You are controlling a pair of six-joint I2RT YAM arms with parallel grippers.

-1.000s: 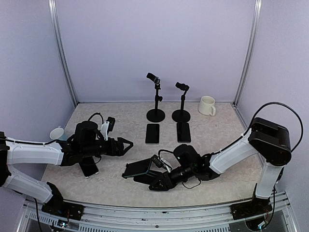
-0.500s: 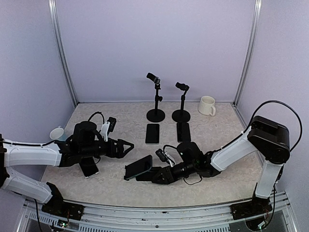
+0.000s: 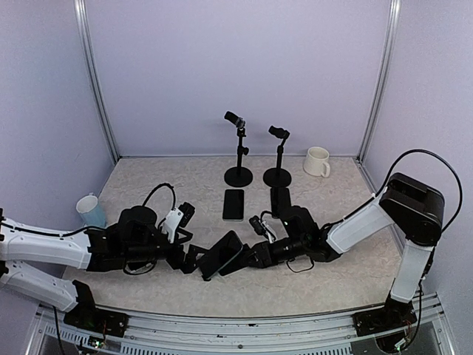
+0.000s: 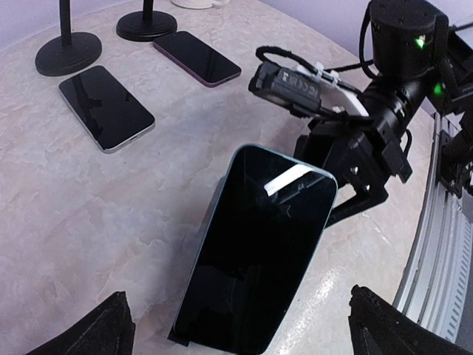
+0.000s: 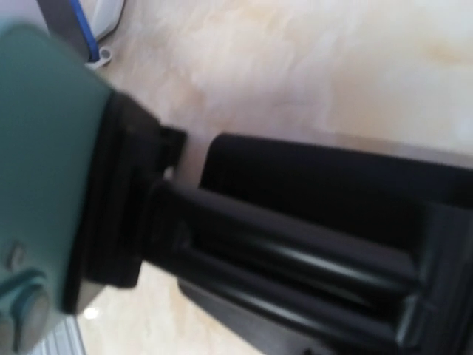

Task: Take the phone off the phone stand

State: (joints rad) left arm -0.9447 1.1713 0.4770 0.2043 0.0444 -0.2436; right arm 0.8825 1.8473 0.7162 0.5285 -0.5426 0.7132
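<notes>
Bench: the work sits at its near middle. Right tool: clamped on the phone stand, which it holds tilted. Left tool: jaws fully apart, fingers flanking the lower end of the phone. The phone rests in the stand, screen facing the left wrist. Recommended: advance squarely, close on the phone's long edges, then draw it out along the cradle while the right tool holds firm.
</notes>
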